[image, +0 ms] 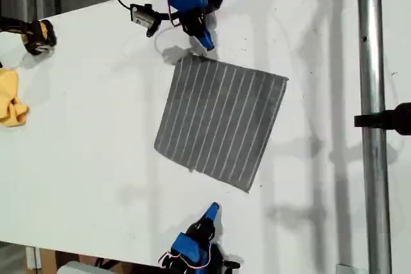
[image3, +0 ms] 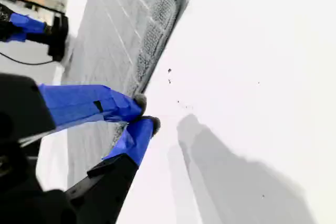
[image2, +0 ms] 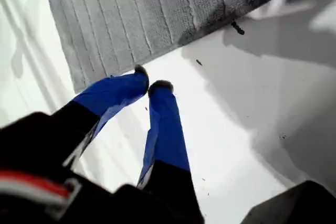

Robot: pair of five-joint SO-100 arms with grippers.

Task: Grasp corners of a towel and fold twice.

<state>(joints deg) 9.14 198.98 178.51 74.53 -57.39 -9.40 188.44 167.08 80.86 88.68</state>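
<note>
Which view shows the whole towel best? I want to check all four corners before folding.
The exterior view: the towel lies flat and unfolded there, all four corners visible. The first wrist view shows only one striped edge beyond my first gripper; the second wrist view shows a steep, partial slice beside my second gripper.

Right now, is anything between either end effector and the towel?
Nothing visible does. Only bare table separates my first end effector and my second end effector from the towel.
</note>
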